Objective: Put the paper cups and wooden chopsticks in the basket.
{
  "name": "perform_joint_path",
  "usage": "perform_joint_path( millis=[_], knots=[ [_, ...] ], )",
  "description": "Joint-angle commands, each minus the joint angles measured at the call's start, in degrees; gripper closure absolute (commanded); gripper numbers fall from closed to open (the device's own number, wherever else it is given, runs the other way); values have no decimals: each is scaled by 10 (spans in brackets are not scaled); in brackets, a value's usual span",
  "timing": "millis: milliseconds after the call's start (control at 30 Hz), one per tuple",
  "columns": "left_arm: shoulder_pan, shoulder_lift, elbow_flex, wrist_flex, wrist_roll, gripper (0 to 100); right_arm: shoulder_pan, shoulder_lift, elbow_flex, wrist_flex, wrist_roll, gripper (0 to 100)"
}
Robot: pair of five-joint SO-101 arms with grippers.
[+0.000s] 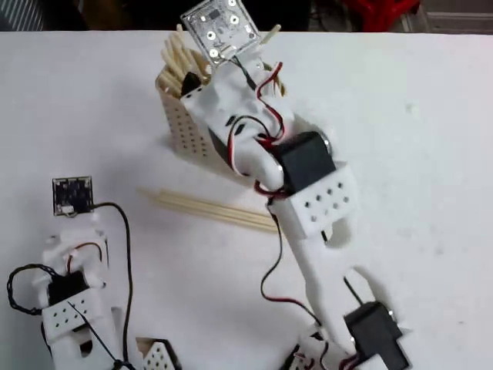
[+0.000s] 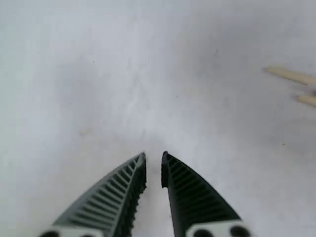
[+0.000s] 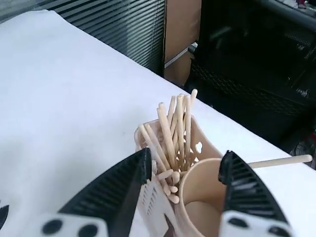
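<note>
A cream perforated basket [image 1: 187,127] stands at the back of the white table, with several wooden chopsticks [image 1: 176,55] upright in it. My right gripper [image 3: 186,165] hangs open just above the basket [image 3: 202,145]. A paper cup [image 3: 200,195] sits inside, below and between the jaws, beside the bundle of chopsticks [image 3: 175,128]. A few loose chopsticks [image 1: 219,210] lie flat on the table in front of the basket. My left gripper [image 2: 153,158] is shut on nothing, low over bare table, with two chopstick tips [image 2: 291,75] off to one side.
The right arm [image 1: 312,193] stretches from the front edge across the middle to the basket. The left arm [image 1: 69,262] sits folded at the front left corner. One chopstick [image 3: 279,161] pokes out sideways past the basket. Dark furniture lies beyond the table's far edge.
</note>
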Motion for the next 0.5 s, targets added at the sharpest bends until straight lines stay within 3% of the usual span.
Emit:
perform_joint_path(
  millis=[0, 133, 267, 333, 467],
  knots=[
    [7, -7, -2, -14, -5, 924, 31, -63, -6, 0, 3, 772],
    [7, -7, 2, -14, -5, 923, 58, -98, 21, 42, 3, 780],
    [7, -7, 6, -25, -5, 923, 49, -116, 77, 132, 7, 915],
    [7, -7, 6, -25, -5, 923, 29, -116, 128, 147, 52, 981],
    [7, -7, 6, -25, -5, 923, -41, -116, 264, 124, 148, 953]
  ],
)
